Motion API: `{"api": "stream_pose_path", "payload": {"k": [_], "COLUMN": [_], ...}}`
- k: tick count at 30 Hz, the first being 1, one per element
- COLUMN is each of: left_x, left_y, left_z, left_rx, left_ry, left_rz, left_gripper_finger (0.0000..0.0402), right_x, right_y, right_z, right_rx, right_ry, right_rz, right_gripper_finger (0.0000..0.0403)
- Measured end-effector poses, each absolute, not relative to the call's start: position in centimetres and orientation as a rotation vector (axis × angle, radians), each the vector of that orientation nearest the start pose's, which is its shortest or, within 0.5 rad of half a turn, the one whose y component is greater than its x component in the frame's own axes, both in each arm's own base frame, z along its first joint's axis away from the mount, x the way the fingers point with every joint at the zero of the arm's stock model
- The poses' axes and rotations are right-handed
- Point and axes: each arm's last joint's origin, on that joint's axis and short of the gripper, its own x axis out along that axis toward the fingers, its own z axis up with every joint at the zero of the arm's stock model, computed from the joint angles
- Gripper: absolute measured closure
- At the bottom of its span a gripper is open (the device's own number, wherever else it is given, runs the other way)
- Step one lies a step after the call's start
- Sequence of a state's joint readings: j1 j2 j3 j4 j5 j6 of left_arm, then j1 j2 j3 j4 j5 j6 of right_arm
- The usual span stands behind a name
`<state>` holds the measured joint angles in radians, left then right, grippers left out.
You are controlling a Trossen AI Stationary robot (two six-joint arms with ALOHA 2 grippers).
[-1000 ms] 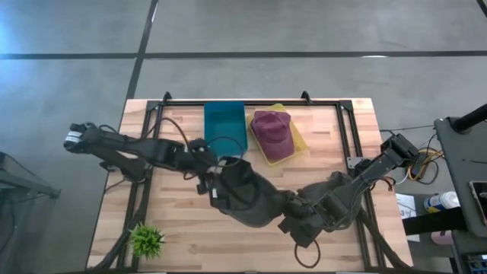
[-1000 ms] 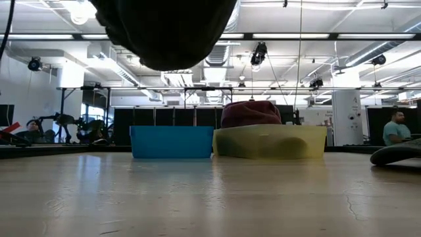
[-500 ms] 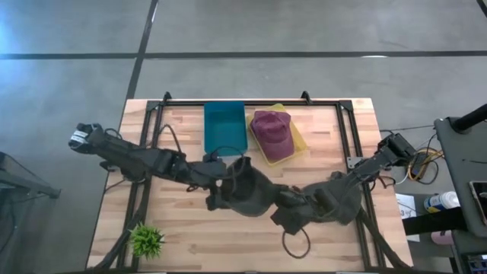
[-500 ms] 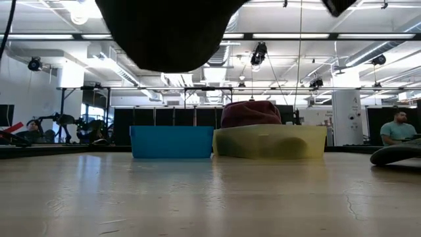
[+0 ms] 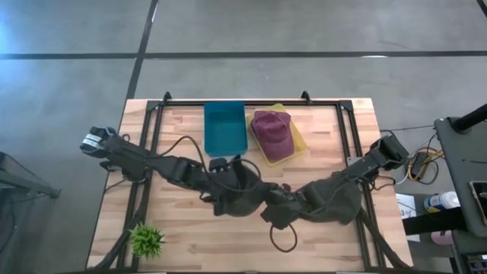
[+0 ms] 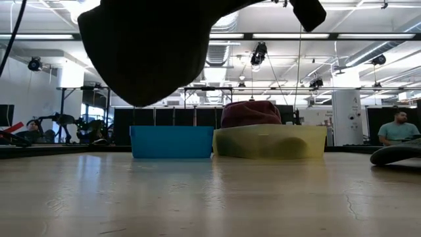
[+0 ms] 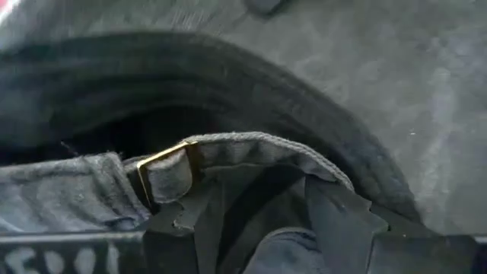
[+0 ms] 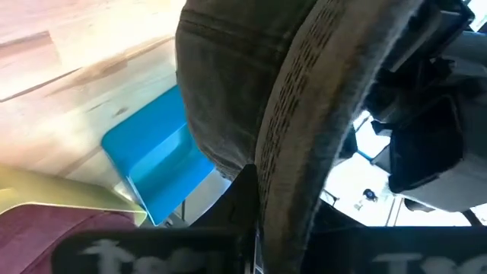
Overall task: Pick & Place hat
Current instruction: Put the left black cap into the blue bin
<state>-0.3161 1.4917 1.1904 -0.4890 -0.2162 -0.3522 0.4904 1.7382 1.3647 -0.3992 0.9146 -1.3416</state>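
A dark grey hat (image 5: 242, 190) hangs in the air over the middle of the table, held between my two arms. In the low view it shows as a dark mass (image 6: 148, 49) high above the tabletop. My left gripper (image 5: 220, 185) is at the hat's left side, at its back opening, with cloth between its fingers (image 7: 255, 209). My right gripper (image 5: 272, 211) is shut on the hat's right side. A maroon hat (image 5: 272, 134) lies in a yellow bin (image 5: 298, 144) at the far edge. My left gripper has its fingers (image 7: 335, 221) at the hat's back opening, just under the adjusting strap with its brass buckle (image 7: 169, 169), and grey cloth sits between them. It comes from the table's left, slanting down. The exact place of contact is hidden by the fingers. The hat is lifted clear. My right gripper pinches the hat's stitched brim (image 8: 293, 129) at its edge between the two fingers, coming from the table's right, nearly level. The brim runs away from the fingers toward the crown (image 8: 228, 84). The hat hangs clear of the table.
A blue bin (image 5: 225, 128) stands at the far edge, left of the yellow bin. A small green plant (image 5: 146, 240) sits at the near left corner. A black cable loop (image 5: 283, 237) hangs under the right arm. People (image 6: 396, 128) show in the room behind.
My left gripper has gone toward the table's right and my right gripper toward the left and far edge, so the two have drawn closer. The hat between them has bunched narrower, and in the low view it has tipped and sunk lower. Both grippers have kept their hold.
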Motion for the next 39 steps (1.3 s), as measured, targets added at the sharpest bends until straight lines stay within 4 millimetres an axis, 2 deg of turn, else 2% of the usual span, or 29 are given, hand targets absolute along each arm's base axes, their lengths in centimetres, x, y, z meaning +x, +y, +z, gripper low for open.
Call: {"api": "stream_pose_path", "payload": {"k": [5,9,14,19,25,28,30,32,35,39], "left_x": [30.5,30.7,30.4,28.7,27.9,27.3,27.1,26.3,26.2,27.3], "left_y": [-9.1,-9.2,-9.1,-8.5,-8.2,-7.9,-7.8,-7.4,-7.3,-7.8], "left_z": [28.5,29.8,31.2,32.5,33.7,34.7,35.7,36.6,38.4,39.0], "left_rx": [-0.024,0.032,0.088,0.182,0.167,0.229,0.199,0.29,0.272,0.192], "left_ry": [0.758,0.722,0.764,0.904,0.926,0.956,0.941,1.003,0.936,0.833], "left_rz": [0.036,-0.015,-0.03,-0.036,0.019,0.044,0.096,0.079,0.108,0.061], "left_gripper_finger": [0.0223,0.0223,0.0223,0.0223,0.0223,0.0223,0.0223,0.0223,0.0223,0.0223], "right_x": [34.6,34.9,35.0,35.0,35.1,35.2,35.2,35.2,35.2,35.3], "right_y": [15.9,16.1,16.0,16.0,16.0,16.0,16.0,16.0,16.1,16.0], "right_z": [27.6,28.0,28.0,28.0,28.2,28.3,28.4,28.5,28.5,28.5], "right_rx": [-1.739,-1.761,-1.757,-1.733,-1.725,-1.734,-1.737,-1.753,-1.756,-1.759], "right_ry": [0.748,0.706,0.697,0.694,0.686,0.676,0.675,0.673,0.669,0.67], "right_rz": [0.021,0.029,0.037,0.026,0.014,0.006,-0.001,-0.001,-0.003,-0.003], "right_gripper_finger": [0.039,0.039,0.039,0.039,0.039,0.039,0.039,0.039,0.039,0.039]}}
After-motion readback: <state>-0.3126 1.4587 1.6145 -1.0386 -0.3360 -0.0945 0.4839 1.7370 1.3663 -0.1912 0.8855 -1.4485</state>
